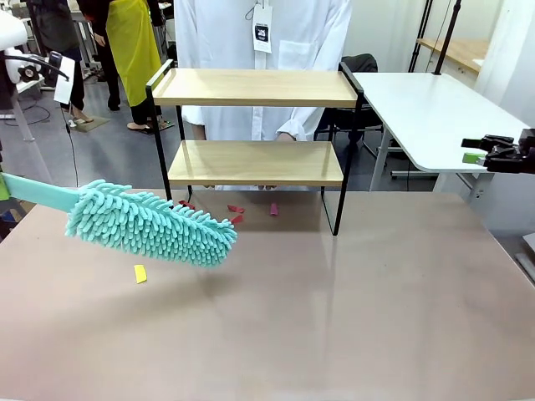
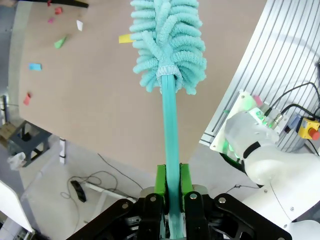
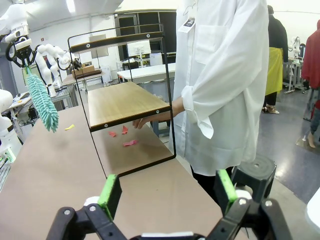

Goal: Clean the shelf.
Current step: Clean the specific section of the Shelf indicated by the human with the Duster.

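The shelf (image 1: pixel 251 88) stands at the table's far middle, two light wooden boards in a black frame, both boards bare. My left gripper (image 2: pixel 171 195) is shut on the handle of a teal fluffy duster (image 2: pixel 170 45). The duster (image 1: pixel 150 224) hangs over the table's left part, short of the shelf's left front leg. My right gripper (image 1: pixel 493 150) hovers open and holds nothing at the far right, beyond the table's edge. In the right wrist view, my right gripper (image 3: pixel 167 192) looks along the shelf (image 3: pixel 122 102) toward the duster (image 3: pixel 42 102).
Red paper scraps (image 1: pixel 236 209) lie on the table under the shelf, and a yellow scrap (image 1: pixel 140 273) lies near the duster. A person in a white coat (image 1: pixel 267 50) stands right behind the shelf, a hand (image 3: pixel 150 119) by its lower board. A white table (image 1: pixel 435 109) stands back right.
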